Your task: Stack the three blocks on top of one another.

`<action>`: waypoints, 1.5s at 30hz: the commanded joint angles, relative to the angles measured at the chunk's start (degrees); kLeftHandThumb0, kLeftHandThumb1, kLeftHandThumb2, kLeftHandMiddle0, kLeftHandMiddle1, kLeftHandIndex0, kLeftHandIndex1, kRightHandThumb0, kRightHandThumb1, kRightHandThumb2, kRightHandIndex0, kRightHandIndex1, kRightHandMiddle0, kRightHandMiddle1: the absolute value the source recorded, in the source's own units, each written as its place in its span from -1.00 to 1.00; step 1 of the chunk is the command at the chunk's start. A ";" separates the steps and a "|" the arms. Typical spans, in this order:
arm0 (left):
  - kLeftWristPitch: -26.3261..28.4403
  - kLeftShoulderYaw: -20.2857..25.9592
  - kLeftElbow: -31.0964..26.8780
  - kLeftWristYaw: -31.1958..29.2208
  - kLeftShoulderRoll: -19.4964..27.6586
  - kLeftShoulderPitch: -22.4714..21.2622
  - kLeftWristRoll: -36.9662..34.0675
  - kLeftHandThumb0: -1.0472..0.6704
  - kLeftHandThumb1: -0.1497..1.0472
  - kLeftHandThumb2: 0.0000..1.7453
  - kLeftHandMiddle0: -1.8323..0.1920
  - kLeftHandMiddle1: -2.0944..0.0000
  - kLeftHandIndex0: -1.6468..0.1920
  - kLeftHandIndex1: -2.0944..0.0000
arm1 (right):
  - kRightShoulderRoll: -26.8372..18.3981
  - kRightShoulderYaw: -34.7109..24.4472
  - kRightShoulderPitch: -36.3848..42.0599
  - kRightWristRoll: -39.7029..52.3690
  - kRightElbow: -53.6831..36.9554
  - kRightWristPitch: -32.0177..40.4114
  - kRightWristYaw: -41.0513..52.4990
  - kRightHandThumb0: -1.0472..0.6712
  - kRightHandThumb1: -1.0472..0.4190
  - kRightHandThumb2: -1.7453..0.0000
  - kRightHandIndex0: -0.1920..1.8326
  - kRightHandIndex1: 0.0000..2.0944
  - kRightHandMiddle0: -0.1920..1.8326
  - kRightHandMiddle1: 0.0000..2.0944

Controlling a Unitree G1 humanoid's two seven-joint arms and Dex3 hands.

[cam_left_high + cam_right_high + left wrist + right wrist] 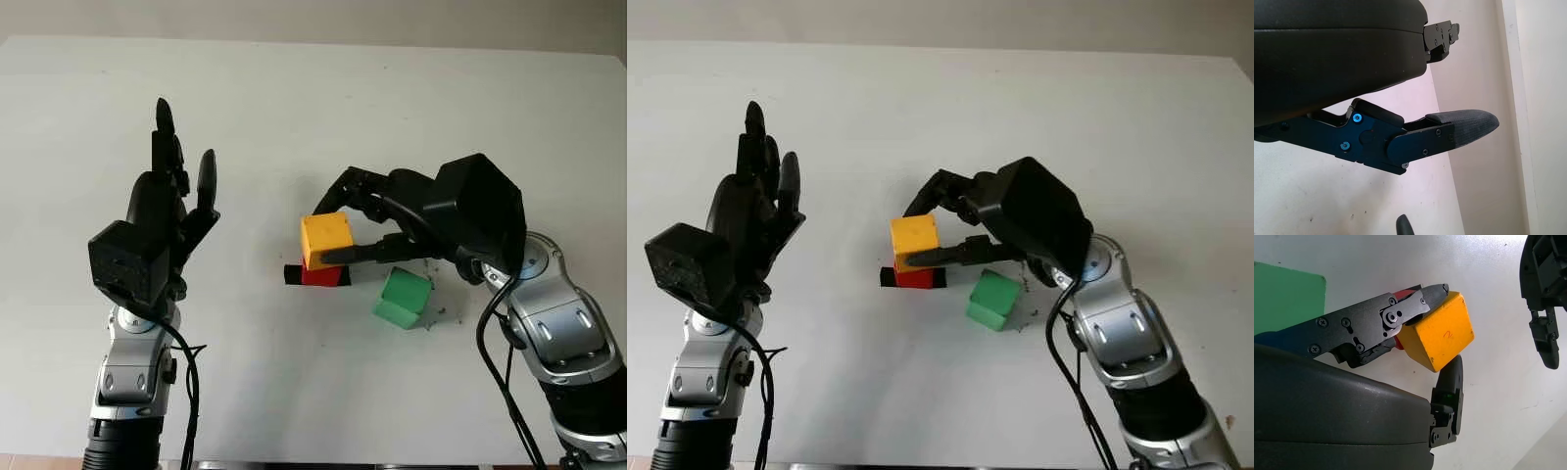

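Three blocks sit right of centre on the white worktop (294, 108). Left hand (162, 220) is raised at 9 o'clock, open, holding nothing. At centre, the yellow block (326, 238) sits on the red block (321, 275), which rests on a black patch; right hand (392, 220) comes in from 3 o'clock, its fingers (1371, 318) opening around the yellow block. Green block (403, 297) lies just beside the pair at 4 o'clock, under the hand.

Risk, as a judgement: yellow looks skewed over red; on release it may tip, or the withdrawing fingers may drag it off or knock green.

Writing: a faint mark on yellow, like "2"; not certain.
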 commanded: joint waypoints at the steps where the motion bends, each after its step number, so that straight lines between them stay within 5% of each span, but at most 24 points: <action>1: -0.17 -0.16 -0.74 0.16 -0.13 0.47 0.05 -0.62 1.00 -0.27 1.00 1.00 1.00 1.00 | -0.85 0.29 0.38 -0.42 0.31 -1.27 0.72 -0.44 -0.84 0.94 -0.78 -0.98 -0.94 -0.01; 14: -0.42 -0.17 -0.70 0.28 -0.12 0.46 0.22 -0.61 1.00 -0.28 1.00 1.00 1.00 1.00 | -1.72 0.30 0.25 -1.43 0.91 -3.42 3.99 -0.45 -0.80 0.94 -0.94 -0.97 -0.88 -0.58; 22: -0.11 -0.27 -1.20 0.12 0.10 0.71 0.49 -0.61 1.00 -0.27 1.00 1.00 1.00 1.00 | -4.29 -0.78 0.10 -0.46 0.05 -5.33 8.57 -0.64 -0.81 0.94 -1.00 -1.00 -0.95 -0.80; 31: -0.04 0.16 -1.04 -0.54 0.62 0.84 0.11 -0.61 1.00 -0.26 1.00 1.00 1.00 1.00 | -5.14 -19.86 -4.26 13.39 -4.28 -2.40 8.61 -0.66 -0.86 0.93 -1.00 -1.00 -0.90 -0.83; 35: 0.07 0.44 -0.81 -0.69 1.16 0.39 0.14 -0.63 1.00 -0.27 1.00 1.00 1.00 1.00 | -9.78 -26.11 -6.90 17.38 -1.00 -1.51 9.41 -0.60 -0.85 0.94 -0.98 -0.99 -0.75 -0.77; 42: -0.51 0.86 -0.39 -1.59 2.28 -0.02 -0.21 -0.64 1.00 -0.25 1.00 1.00 1.00 1.00 | -18.55 -26.29 -4.18 13.83 8.25 -14.76 14.68 -0.59 -0.72 0.95 -0.79 -0.92 -0.50 -0.76; 45: -0.90 1.09 -0.32 -2.10 2.71 0.00 -0.39 -0.64 1.00 -0.24 1.00 1.00 1.00 1.00 | -21.68 -23.75 -1.46 8.07 12.75 -32.22 17.70 -0.65 -0.72 0.94 -0.75 -0.92 -0.43 -0.78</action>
